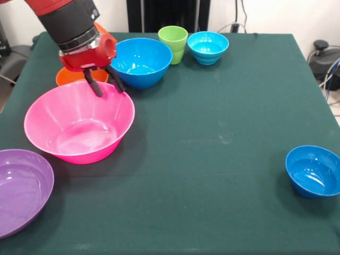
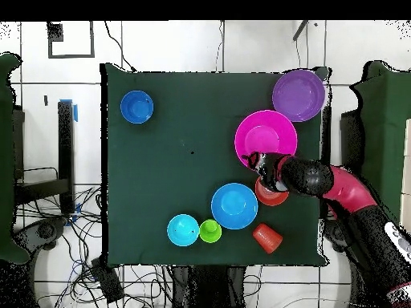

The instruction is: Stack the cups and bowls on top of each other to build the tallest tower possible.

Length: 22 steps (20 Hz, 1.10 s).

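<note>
So nothing is stacked yet — every bowl sits alone. The gripper, fingers apart and empty, hangs over the pink bowl at left.

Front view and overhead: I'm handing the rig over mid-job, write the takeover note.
Gripper: open, empty, fingers over the far rim of the pink bowl.
Purple bowl sits beside the pink one at the table corner.
Small orange bowl is behind the pink bowl, partly hidden by the arm.
Medium blue bowl, green cup and cyan bowl form a row.
Orange cup lies on its own near the table edge.
Dark blue bowl is alone at the opposite side.
Done: nothing stacked.
Left: the whole tower.
</note>
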### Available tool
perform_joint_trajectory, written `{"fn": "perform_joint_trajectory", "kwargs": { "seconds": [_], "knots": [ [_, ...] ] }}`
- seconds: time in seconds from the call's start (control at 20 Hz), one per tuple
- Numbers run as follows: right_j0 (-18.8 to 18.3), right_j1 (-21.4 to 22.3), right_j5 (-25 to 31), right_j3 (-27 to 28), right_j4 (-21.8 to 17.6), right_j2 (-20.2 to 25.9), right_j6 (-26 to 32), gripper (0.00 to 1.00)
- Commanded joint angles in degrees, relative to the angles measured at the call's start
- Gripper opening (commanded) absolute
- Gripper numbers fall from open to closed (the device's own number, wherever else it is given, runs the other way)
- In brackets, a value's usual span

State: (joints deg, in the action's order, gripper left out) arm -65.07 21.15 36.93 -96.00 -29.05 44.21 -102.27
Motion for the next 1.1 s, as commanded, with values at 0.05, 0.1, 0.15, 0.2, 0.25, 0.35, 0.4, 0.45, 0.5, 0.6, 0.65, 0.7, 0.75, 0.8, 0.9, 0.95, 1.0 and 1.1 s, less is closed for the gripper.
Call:
{"fn": "perform_joint_trajectory", "kwargs": {
  "seconds": [0.05, 0.1, 0.15, 0.2, 0.25, 0.35, 0.4, 0.45, 0.5, 0.6, 0.65, 0.7, 0.75, 0.8, 0.9, 0.95, 1.0, 1.1],
  "knots": [
    [1.8, -2.3, 3.5, 2.2, -1.8, 5.1, 15.0, 1.00],
    [2.1, -1.3, 1.9, 1.9, -3.0, 4.7, 14.2, 1.00],
    [2.8, 0.3, -1.0, 1.5, -5.1, 3.8, 12.7, 1.00],
    [4.4, 3.2, -5.1, 0.9, -8.4, 2.0, 9.8, 1.00],
    [6.5, 5.9, -9.8, 0.1, -11.9, -0.2, 5.9, 1.00],
    [13.2, 11.1, -19.1, -1.2, -18.5, -7.3, -4.5, 1.00],
    [16.6, 12.2, -23.2, -1.5, -20.2, -11.1, -9.3, 1.00],
    [19.9, 12.7, -26.1, -1.7, -20.7, -14.9, -13.7, 1.00],
    [22.9, 13.0, -28.4, -1.8, -20.4, -18.4, -16.7, 1.00],
    [28.5, 13.7, -32.3, -2.0, -19.2, -25.0, -21.3, 1.00],
    [30.8, 14.1, -33.6, -2.3, -18.1, -27.8, -22.5, 1.00],
    [33.2, 14.5, -34.7, -2.6, -16.7, -30.8, -23.6, 1.00],
    [35.5, 14.9, -35.7, -3.0, -15.3, -33.4, -24.2, 1.00],
    [37.4, 15.2, -36.4, -3.5, -13.6, -35.6, -24.7, 1.00],
    [40.6, 15.7, -37.5, -4.4, -10.9, -38.9, -25.2, 1.00],
    [41.9, 16.1, -37.3, -4.5, -9.7, -40.0, -25.4, 1.00],
    [43.8, 16.2, -37.7, -4.7, -8.5, -41.8, -26.1, 1.00],
    [47.0, 16.4, -37.6, -4.6, -6.4, -44.6, -27.4, 1.00]
  ]
}}
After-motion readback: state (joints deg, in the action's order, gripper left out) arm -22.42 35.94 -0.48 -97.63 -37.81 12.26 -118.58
